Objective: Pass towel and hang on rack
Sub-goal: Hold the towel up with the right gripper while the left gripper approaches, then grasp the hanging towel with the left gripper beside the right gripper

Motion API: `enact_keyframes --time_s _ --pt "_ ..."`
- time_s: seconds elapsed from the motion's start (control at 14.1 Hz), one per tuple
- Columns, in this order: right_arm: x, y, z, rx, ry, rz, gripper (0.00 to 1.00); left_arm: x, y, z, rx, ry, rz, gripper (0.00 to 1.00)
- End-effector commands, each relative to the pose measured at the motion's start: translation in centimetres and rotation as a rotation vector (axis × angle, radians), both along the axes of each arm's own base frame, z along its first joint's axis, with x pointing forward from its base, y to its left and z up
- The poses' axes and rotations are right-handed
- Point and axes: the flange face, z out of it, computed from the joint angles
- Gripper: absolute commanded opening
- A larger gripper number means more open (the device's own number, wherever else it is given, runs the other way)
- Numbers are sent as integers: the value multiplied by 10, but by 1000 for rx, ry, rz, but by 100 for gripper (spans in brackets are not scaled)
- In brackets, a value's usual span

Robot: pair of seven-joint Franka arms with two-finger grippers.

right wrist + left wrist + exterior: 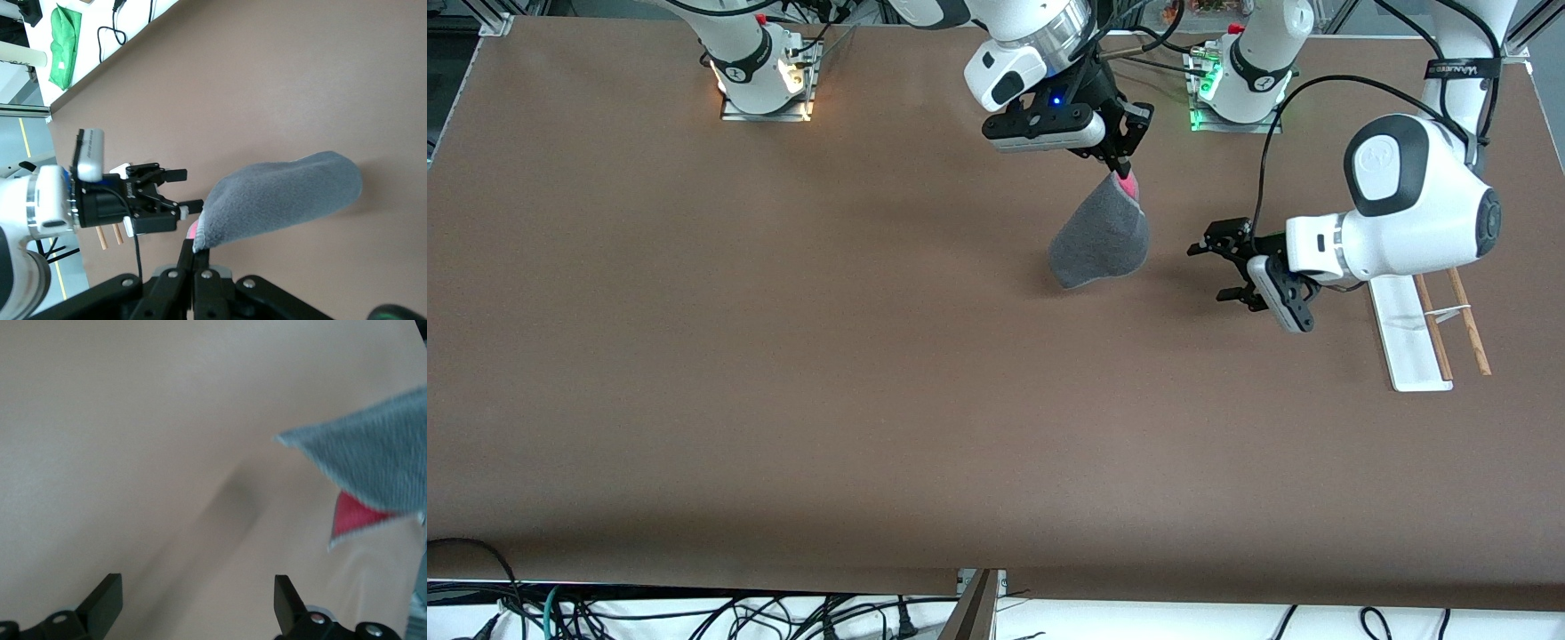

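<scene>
- We see the right gripper (1123, 168) clenched on the towel (1100, 242), which hangs lengthwise downward over the table (783, 356) near the edge where the arms' bases stand.
- The left gripper (1221, 272), fingers spread and empty, hovers beside it, near the rack (1414, 342).

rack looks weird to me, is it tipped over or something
No, the rack stands upright at the left arm's end of the table with its two wooden rods held up above the white base. Otherwise, the right gripper holds the towel and the left gripper waits open beside it.
</scene>
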Motion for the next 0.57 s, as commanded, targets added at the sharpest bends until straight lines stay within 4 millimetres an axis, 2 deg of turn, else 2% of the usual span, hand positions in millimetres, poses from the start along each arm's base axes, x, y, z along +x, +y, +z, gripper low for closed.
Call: enact_keyframes --time_s 0.0,0.14,0.28,0.5 --pt "-6 6 3 24 5 -1 0 -20 -10 -3 -28 -88 -124 100" --pt "-6 6 3 23 2 0 0 -26 -27 -2 -40 -117 -197 100" --pt "-7 6 2 21 3 0 0 -31 -46 7 -64 -147 -241 100" --pt "-6 6 2 20 3 -1 0 -33 -54 7 -113 -213 -322 100"
